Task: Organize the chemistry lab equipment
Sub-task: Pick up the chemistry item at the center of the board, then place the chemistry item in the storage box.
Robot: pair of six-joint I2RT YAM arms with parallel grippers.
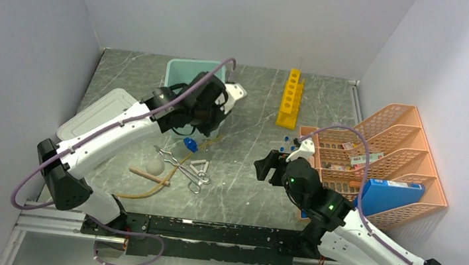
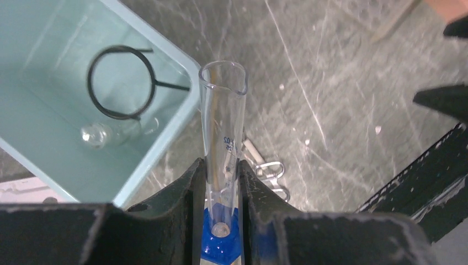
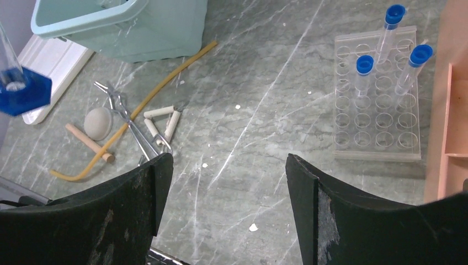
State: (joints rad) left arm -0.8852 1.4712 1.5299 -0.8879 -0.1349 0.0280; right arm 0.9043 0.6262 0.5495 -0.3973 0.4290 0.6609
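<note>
My left gripper [image 2: 222,182] is shut on a clear graduated cylinder [image 2: 223,121] with a blue hexagonal foot [image 3: 22,91], held above the table just beside the teal tub [image 2: 165,132]. Inside the tub lie the black wire ring [image 2: 121,83] and a small clear glass piece [image 2: 102,134]. The handles of the silver tongs show on the table below the cylinder. My right gripper [image 3: 229,182] stands open over bare table. The tan hose [image 3: 143,105], wooden stick [image 3: 88,142], silver tongs [image 3: 129,121] and a triangle [image 3: 163,124] lie left of it. Three blue-capped tubes [image 3: 364,69] stand in a clear rack [image 3: 378,138]. The yellow rack [image 1: 291,99] stands at the back.
An orange mesh organiser [image 1: 389,157] holding a blue box [image 1: 391,194] fills the right side. The tub's grey-white lid [image 1: 97,117] lies at the left. A pale round ball [image 3: 98,122] rests by the stick. Walls close in on three sides.
</note>
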